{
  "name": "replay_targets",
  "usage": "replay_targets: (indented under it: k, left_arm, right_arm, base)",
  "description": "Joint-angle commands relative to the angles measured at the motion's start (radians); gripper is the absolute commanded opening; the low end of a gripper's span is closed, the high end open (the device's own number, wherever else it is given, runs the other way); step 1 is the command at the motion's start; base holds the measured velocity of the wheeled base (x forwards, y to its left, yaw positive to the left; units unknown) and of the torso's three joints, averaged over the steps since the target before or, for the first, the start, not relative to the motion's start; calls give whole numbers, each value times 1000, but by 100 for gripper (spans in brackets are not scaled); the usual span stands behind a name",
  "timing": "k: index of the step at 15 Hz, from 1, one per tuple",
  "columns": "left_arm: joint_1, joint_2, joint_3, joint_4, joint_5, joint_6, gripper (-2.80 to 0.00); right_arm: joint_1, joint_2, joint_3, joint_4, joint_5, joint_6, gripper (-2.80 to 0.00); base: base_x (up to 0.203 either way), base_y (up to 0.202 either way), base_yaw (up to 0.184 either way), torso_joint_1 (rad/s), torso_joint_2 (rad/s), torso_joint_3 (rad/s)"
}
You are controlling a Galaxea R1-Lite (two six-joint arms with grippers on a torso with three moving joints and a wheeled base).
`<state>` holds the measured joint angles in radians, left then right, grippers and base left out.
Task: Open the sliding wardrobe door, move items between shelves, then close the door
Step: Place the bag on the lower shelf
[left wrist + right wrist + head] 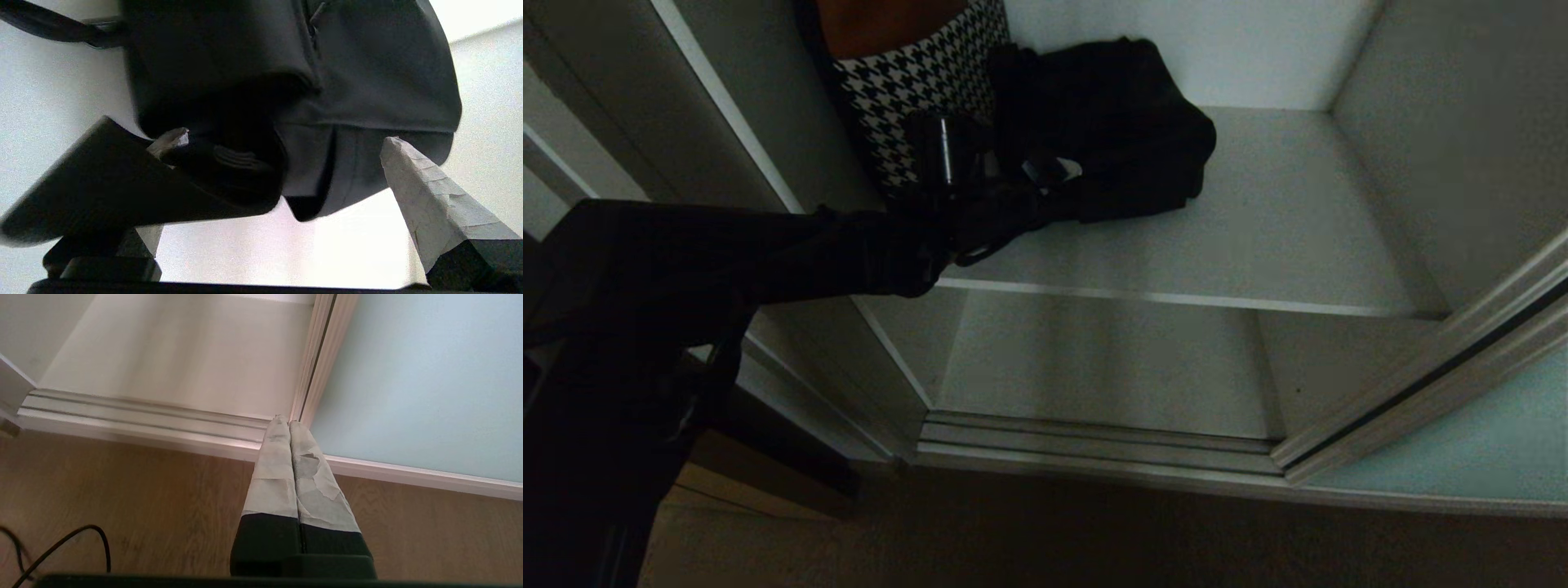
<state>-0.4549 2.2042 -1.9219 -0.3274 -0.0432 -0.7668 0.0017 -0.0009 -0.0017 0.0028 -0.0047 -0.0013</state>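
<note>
Here the sliding wardrobe door (1462,441) stands slid aside at the right, leaving the compartment open; the black fabric bundle (1111,131) lies on the upper shelf (1282,229), toward its rear left, beside a houndstooth-patterned bag (915,90). The left arm reaches in from the left; the left gripper (282,163) sits at the front of the bundle with its jaws spread wide, one taped finger (425,196) clear on one side, the other finger overlapped by a fold of the fabric; nothing is clamped. The lower shelf (1094,367) sits beneath. The right gripper (289,428) hangs low over the wooden floor (143,498) near the door track (143,416); its taped fingers are pressed together, holding nothing.
</note>
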Motion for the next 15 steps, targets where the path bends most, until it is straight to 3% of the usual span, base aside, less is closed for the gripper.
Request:
replay_targets:
  k: [1, 8, 15]
  left_arm:
    - [1, -18, 6, -1, 0, -3, 0]
    - [2, 47, -11, -7, -2, 26, 0]
    - [17, 54, -9, -128, 49, 56, 0]
  right_arm:
    - [0, -2, 0, 0, 0, -2, -280]
    - [0, -2, 0, 0, 0, 0, -280]
    - [0, -2, 0, 0, 0, 0, -280]
  base:
    - [0, 0, 0, 0, 0, 0]
    - [0, 0, 0, 0, 0, 0]
    - [0, 0, 0, 0, 0, 0]
